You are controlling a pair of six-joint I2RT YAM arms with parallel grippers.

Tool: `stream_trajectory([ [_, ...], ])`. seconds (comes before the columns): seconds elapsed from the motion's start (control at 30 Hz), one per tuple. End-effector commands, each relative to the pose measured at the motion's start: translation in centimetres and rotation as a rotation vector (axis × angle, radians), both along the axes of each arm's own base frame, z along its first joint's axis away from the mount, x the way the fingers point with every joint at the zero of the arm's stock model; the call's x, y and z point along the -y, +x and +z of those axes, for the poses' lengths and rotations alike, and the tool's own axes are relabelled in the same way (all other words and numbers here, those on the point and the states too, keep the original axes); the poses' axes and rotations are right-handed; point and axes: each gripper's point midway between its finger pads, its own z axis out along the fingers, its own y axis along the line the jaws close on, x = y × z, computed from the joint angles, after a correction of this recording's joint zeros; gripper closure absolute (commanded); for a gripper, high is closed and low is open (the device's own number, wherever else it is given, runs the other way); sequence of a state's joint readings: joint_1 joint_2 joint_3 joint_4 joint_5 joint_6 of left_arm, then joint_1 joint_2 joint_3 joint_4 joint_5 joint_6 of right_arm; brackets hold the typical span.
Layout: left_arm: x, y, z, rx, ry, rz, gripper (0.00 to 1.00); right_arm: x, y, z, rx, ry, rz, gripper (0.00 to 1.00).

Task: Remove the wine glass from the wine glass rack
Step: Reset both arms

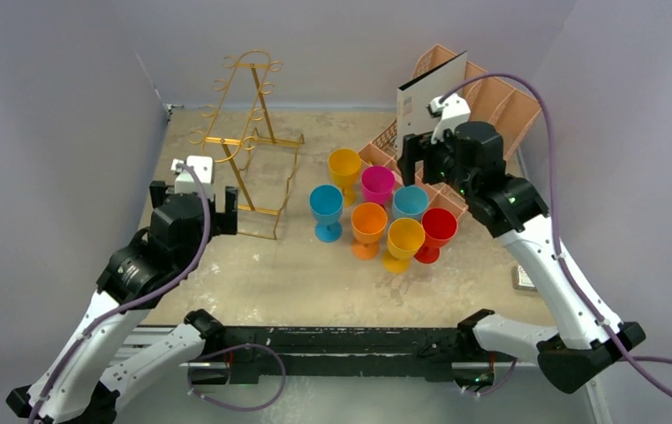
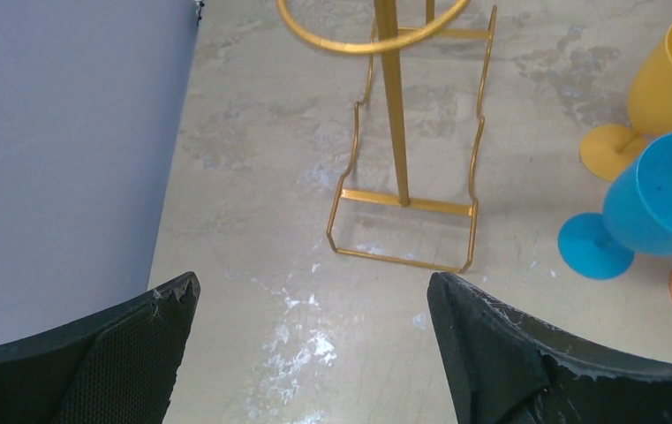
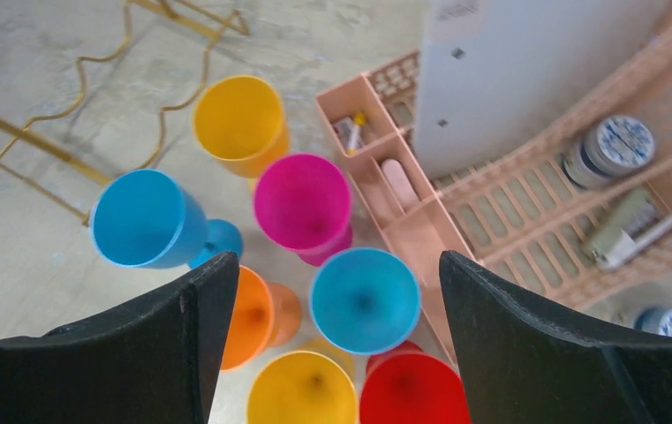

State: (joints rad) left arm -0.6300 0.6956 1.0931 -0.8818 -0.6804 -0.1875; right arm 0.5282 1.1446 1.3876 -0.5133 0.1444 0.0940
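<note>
Wine glass rack (image 1: 248, 132) stands upper left on bench (image 1: 270, 283). Left gripper (image 2: 314, 291) hangs near its base, jaws wide open. Teal wine glass (image 3: 365, 300) stands centre among six coloured glasses (image 1: 326, 203), under right gripper (image 3: 336, 258), whose jaws are open and hold nothing. Peach organiser (image 1: 491, 102) crowds in upper right.

bright soft even light, faint diffuse shadows, wide-angle distortion in wrist views

- My white-shelled left arm (image 1: 85, 340) and white-shelled right arm (image 1: 554, 265) have glossy links joined by black joints.
- Each ends in a boxy black wrist housing (image 1: 173, 228) topped by a small white camera block (image 1: 195, 170).
- A thin purple cable (image 1: 539, 124) loops along each.
- My jaws' broad matte-black fingers (image 2: 120, 353) are finely textured, with edges chipped whitish.
</note>
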Motion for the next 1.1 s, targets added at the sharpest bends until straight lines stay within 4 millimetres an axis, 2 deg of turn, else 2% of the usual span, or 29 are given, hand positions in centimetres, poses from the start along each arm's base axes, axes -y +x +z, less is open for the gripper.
stream_trajectory([
  [0.0,0.4,2.6,3.0,0.061,-0.017,-0.003,0.00,2.6,-0.3,-0.1,-0.072,0.052,-0.077,0.14],
  [0.27,-3.1,6.9,5.4,0.062,-0.231,0.000,0.00,4.2,0.1,-0.2,-0.094,0.086,-0.116,0.13],
  [0.4,-5.0,7.9,7.9,0.100,-0.253,0.024,0.00,6.1,0.3,-0.8,-0.127,0.075,-0.182,0.11],
  [0.5,-7.1,9.7,8.4,0.073,-0.279,0.088,0.00,7.8,0.9,-0.9,-0.155,0.097,-0.242,0.08],
  [0.57,-8.5,10.8,9.5,0.099,-0.288,0.133,0.00,8.9,1.6,-0.3,-0.162,0.124,-0.283,0.02],
  [0.7,-11.4,12.5,10.8,0.105,-0.297,0.257,0.00,10.8,2.6,1.4,-0.178,0.136,-0.354,0.01],
  [0.77,-12.6,12.6,11.2,0.109,-0.304,0.332,0.00,11.4,3.1,2.2,-0.178,0.124,-0.381,0.01],
  [0.87,-14.1,11.7,11.3,0.153,-0.290,0.434,0.00,11.7,3.3,2.8,-0.171,0.116,-0.395,0.01],
  [0.97,-14.2,10.9,11.4,0.192,-0.271,0.445,0.00,11.7,2.9,2.9,-0.162,0.125,-0.392,0.01],
  [1.07,-14.1,10.8,11.2,0.186,-0.278,0.446,0.00,11.5,2.5,3.0,-0.157,0.139,-0.385,0.01],
])
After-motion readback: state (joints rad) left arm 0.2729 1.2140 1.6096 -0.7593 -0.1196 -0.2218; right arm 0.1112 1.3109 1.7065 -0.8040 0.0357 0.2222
